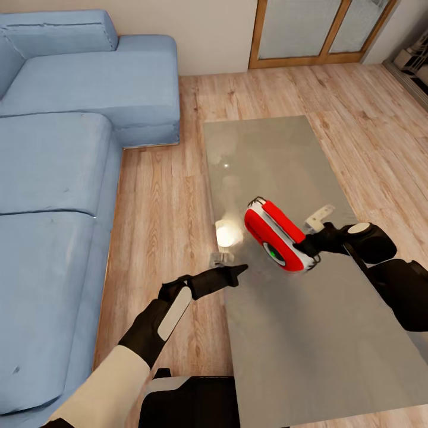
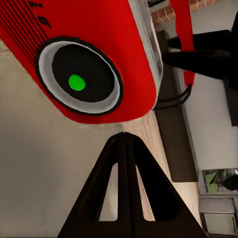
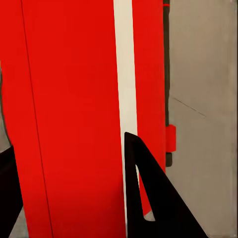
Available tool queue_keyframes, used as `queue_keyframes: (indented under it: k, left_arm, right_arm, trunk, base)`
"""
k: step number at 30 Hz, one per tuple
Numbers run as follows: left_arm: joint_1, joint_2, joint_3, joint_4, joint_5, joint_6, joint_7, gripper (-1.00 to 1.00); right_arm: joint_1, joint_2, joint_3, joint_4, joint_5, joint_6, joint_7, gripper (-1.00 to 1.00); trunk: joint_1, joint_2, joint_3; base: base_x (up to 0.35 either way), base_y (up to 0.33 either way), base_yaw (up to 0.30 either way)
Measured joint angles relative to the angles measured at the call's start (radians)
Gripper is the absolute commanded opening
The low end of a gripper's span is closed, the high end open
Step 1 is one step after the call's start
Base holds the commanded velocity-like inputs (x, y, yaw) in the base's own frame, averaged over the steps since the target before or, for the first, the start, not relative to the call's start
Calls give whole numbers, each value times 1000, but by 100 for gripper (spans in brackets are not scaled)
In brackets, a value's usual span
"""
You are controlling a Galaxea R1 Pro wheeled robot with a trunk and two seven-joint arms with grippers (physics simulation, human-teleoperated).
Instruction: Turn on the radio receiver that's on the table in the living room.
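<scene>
Cream-sleeved left arm point(image 1: 113, 380), black wrists with white panels, and tapered black fingers point(image 2: 126, 193).

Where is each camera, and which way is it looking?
Head view: high on the robot, looking down at the table, sofa, both arms.
Left wrist view: behind the shut left gripper, facing the radio receiver dial.
Right wrist view: at the right gripper, fingers straddling the radio's red body.
Shared: the radio.
</scene>
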Motion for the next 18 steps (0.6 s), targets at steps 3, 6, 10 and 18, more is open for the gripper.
queue_keyframes:
  k: [3,6,10,18]
  left_arm:
    - [0,0,1,6,-2,2,0,-100]
    - [0,1,6,9,-5,2,0,-100]
    - [0,38,10,11,-8,2,2,-100]
    - [0,66,12,12,-7,7,4,-100]
  right_arm:
    - [0,-6,-27,1,19,-2,-51,-100]
    - [0,-14,-37,1,1,1,-66,-100]
    - [0,-45,-41,1,8,0,-105,-100]
    - [0,-57,-62,0,3,1,-121,-100]
  trunk:
    - [0,0,0]
    - [0,0,0]
    - [0,0,0]
    - [0,0,0]
  base:
    - [0,0,0]
    - [0,0,0]
    - [0,0,0]
    - [0,0,0]
